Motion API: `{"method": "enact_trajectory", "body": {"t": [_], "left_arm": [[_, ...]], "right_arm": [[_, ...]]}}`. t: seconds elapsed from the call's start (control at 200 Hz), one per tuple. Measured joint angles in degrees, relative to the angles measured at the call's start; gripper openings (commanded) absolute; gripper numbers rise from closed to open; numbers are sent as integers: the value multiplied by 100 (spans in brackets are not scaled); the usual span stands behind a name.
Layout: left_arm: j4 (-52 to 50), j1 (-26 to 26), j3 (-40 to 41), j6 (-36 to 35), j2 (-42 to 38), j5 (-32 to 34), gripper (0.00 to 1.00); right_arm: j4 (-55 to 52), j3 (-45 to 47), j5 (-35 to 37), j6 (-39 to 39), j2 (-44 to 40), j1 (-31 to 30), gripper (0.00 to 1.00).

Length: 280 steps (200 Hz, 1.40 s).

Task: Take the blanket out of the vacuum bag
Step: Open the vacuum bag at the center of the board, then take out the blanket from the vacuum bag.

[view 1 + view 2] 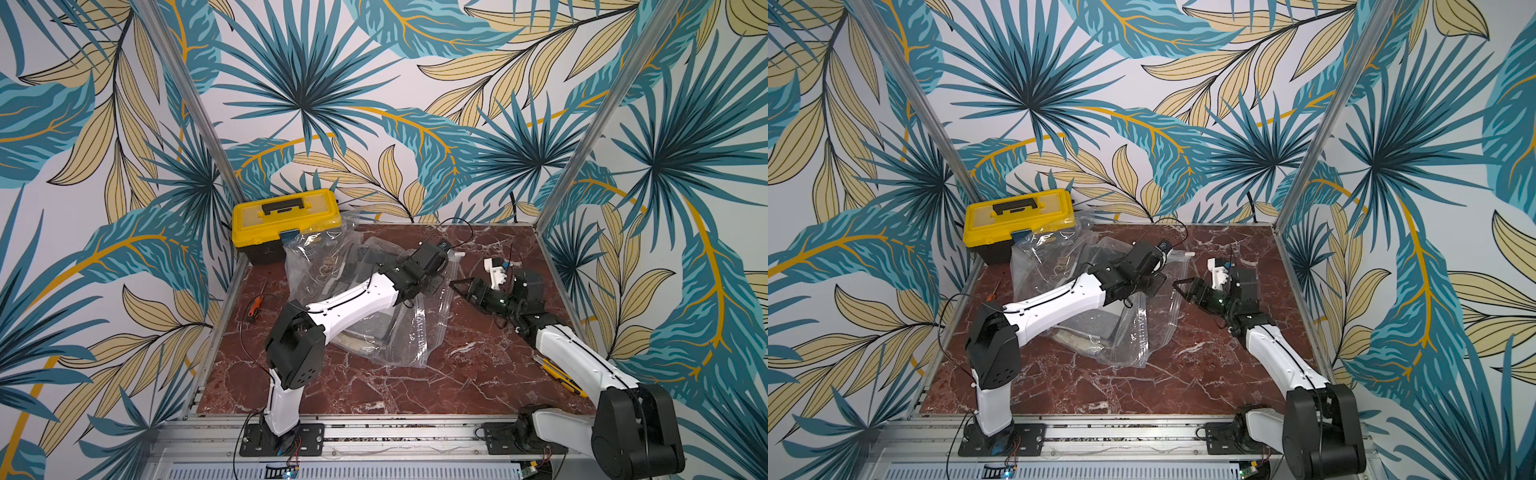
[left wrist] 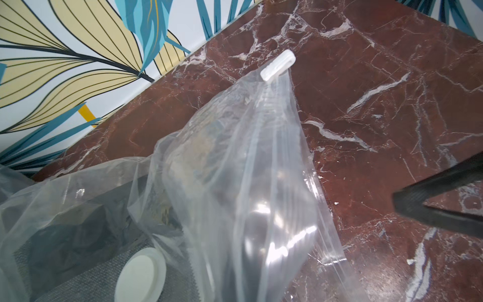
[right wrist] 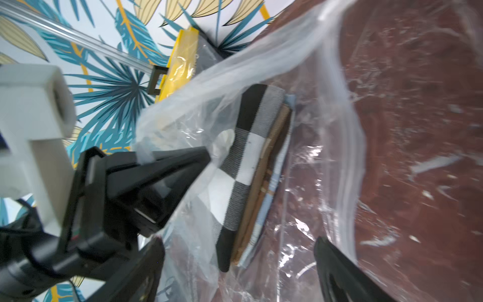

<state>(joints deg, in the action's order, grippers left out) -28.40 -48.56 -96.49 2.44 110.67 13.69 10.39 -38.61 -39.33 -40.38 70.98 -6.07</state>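
Observation:
The clear crinkly vacuum bag (image 1: 332,266) (image 1: 1059,266) lies on the marble table, its mouth facing right. A white slider clip (image 2: 278,65) sits at the end of its zip edge, and the round white valve (image 2: 141,277) is on its top film. The folded blanket (image 3: 248,162), checked black, white and grey, lies inside and shows through the film (image 1: 365,328). My left gripper (image 3: 206,157) (image 1: 432,286) is shut on the bag's upper film at the mouth and holds it lifted. My right gripper (image 3: 243,272) (image 1: 457,286) stands open at the mouth, one finger on each side, facing the blanket.
A yellow toolbox (image 1: 286,220) (image 1: 1019,218) stands at the back left corner with the bag's far end against it. An orange-handled screwdriver (image 1: 254,309) lies by the left edge. A yellow utility knife (image 1: 561,376) lies by the right edge. Patterned walls enclose the table (image 1: 415,386).

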Motion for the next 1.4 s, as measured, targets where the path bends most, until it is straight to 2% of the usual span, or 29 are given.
{"method": "enact_trajectory", "body": {"t": [0.145,0.295,0.461,0.806,1.182,1.402], "left_arm": [[350,7,564,15,-374,-157,0],[1016,4,1606,-37,-1241,-240,0],[1637,2,2452,-157,-2118,-144,0],[2190,2,2712,-339,-2315,238,0],[2310,2,2715,-391,-2315,452,0],[2389,2,2798,-317,-2315,433,0]], "right_arm": [[667,-219,7,-363,719,-411,87],[1099,-448,9,-592,1547,-756,86],[1438,-487,20,-713,1969,-1010,82],[2109,-938,291,-988,2874,-1467,71],[1703,-1058,1003,-802,2962,-1644,71],[1718,-1217,1169,-763,3423,-1644,72]]}}
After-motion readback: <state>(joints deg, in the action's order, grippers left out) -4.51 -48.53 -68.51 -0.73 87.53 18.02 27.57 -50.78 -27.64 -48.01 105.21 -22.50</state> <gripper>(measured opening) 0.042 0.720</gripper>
